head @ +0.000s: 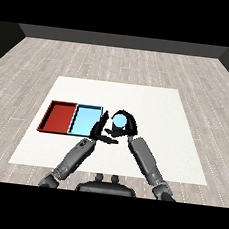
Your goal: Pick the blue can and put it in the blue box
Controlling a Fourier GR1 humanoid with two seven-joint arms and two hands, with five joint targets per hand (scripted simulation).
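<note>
Head view: right hand (pixel 127 124) fingers curl round the blue can (pixel 119 121), held just beside the light blue tray (pixel 85 121) for transfer; left hand (pixel 98 130) fingers relaxed, holding nothing.

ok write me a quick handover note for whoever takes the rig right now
Right hand: curled round the blue can, just right of the light blue tray.
Left hand: fingers straight, holding nothing, at that tray's right edge beside the can.
Red tray: left of the blue one.
Done: can grasped.
Left: carry the can left over the blue tray and release it there.
</note>
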